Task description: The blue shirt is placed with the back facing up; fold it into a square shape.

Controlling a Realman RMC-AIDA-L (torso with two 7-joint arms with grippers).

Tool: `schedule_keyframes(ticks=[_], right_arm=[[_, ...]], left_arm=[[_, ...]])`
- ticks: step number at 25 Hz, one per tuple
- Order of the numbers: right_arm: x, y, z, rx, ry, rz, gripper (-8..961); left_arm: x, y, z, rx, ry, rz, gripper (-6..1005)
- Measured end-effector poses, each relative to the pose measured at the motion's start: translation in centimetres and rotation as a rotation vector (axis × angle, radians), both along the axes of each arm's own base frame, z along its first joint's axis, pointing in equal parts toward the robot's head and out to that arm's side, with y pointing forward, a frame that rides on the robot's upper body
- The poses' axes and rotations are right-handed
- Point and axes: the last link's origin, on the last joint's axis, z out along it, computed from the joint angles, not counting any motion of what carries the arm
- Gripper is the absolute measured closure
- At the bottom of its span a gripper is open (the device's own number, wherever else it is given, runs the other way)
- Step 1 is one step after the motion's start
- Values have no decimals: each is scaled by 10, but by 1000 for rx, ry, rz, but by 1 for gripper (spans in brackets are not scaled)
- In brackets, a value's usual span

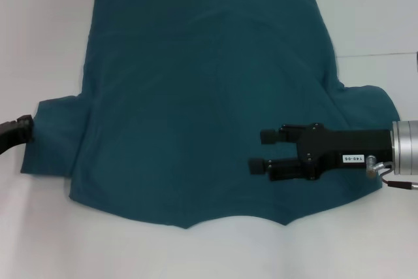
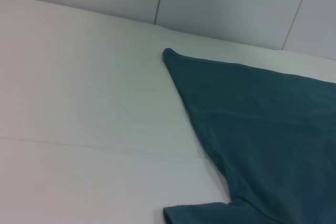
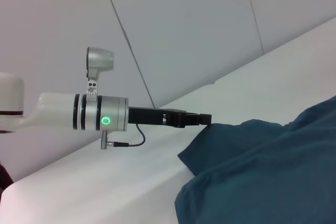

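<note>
**Shirt flat, grippers at both sleeves**

Blue shirt (image 1: pixel 202 96) lies spread on white table (image 1: pixel 39 227), long axis running away from robot. Right gripper (image 1: pixel 261 151) hovers over right side, jaws spread. Left gripper (image 1: pixel 23 129) touches left sleeve edge; jaws closed on it.

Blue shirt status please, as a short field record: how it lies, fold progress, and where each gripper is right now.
garment: blue shirt, spread flat on the white table, plain side up
fold progress: none visible; both sleeves lie out to the sides
left gripper: at the edge of the robot's-left sleeve, at table level; only its tip is in the head view
right gripper: over the shirt body near the robot's-right sleeve, fingers open, pointing toward the shirt's middle, holding nothing
lettering: none showing on the shirt
</note>
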Motion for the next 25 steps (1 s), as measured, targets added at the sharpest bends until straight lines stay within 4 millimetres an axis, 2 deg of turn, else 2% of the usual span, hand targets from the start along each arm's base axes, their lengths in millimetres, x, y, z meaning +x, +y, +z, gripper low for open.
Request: schedule_keyframes(ticks=[25], right_arm=[[-4, 2, -1, -7, 6, -2, 53]], left_arm=[[-4, 4, 26, 61, 42, 5, 949]])
